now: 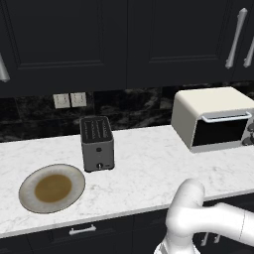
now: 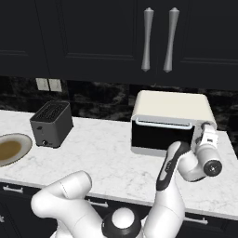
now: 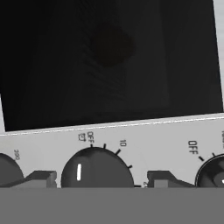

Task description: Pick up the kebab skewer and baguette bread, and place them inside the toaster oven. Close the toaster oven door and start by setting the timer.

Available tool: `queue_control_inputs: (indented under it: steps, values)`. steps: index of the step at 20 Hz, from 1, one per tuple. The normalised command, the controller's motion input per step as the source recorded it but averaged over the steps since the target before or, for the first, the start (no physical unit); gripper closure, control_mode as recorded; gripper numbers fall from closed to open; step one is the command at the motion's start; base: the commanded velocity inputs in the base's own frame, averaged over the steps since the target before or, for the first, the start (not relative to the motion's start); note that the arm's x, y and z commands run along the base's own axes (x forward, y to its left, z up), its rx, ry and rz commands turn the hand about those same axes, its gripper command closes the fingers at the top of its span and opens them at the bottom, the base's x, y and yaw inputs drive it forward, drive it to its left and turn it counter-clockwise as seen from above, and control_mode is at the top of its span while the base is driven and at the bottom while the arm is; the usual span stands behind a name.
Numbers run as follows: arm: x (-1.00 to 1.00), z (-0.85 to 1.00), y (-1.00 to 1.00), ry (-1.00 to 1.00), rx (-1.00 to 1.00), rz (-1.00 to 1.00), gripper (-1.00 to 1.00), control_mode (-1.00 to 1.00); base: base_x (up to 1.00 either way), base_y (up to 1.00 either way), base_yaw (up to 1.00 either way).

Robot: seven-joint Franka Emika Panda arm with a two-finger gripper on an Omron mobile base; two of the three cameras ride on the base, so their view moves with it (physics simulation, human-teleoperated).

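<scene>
The worktop (image 1: 144,163) looks like white marble with faint grey veins, smooth and softly glossy. The wall (image 1: 134,106) behind it is black stone with pale veining, polished. The cupboards (image 1: 99,39) are matt black, with satin silver metal handles (image 2: 148,39). The oven (image 1: 211,101) has a smooth cream shell, matt like enamel or plastic; its door (image 1: 221,131) is dark glossy glass under a brushed silver bar (image 1: 225,117). In the hand view its panel (image 3: 144,140) is flat grey, and the dial (image 3: 96,168) at 6 o'clock is shiny dark plastic. The toaster (image 1: 97,144) is dull dark-grey metal. The plate (image 1: 52,188) looks glazed, grey-rimmed with a brown middle.
</scene>
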Motion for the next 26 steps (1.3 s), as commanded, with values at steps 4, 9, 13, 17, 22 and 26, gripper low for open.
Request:
queue_control_inputs:
  steps: [4,9,13,17,22,26]
  values:
    - [0.03,-0.11,0.00,0.00,0.00,-0.03,-1.00,-1.00,0.00,0.00,0.00]
    - [0.00,-0.09,0.00,0.00,0.00,-0.02,-1.00,-1.00,0.00,0.00,0.00]
    - [0.00,0.00,0.00,-0.04,0.00,-0.04,-1.00,-1.00,0.00,0.00,0.00]
    - [0.00,0.00,0.00,-0.09,0.00,-0.05,-1.00,-1.00,0.00,0.00,0.00]
    - [0.00,0.00,0.00,-0.09,0.00,-0.05,-1.00,-1.00,0.00,0.00,0.00]
    - [0.00,0.00,0.00,-0.03,0.00,-0.01,-1.00,-1.00,0.00,0.00,0.00]
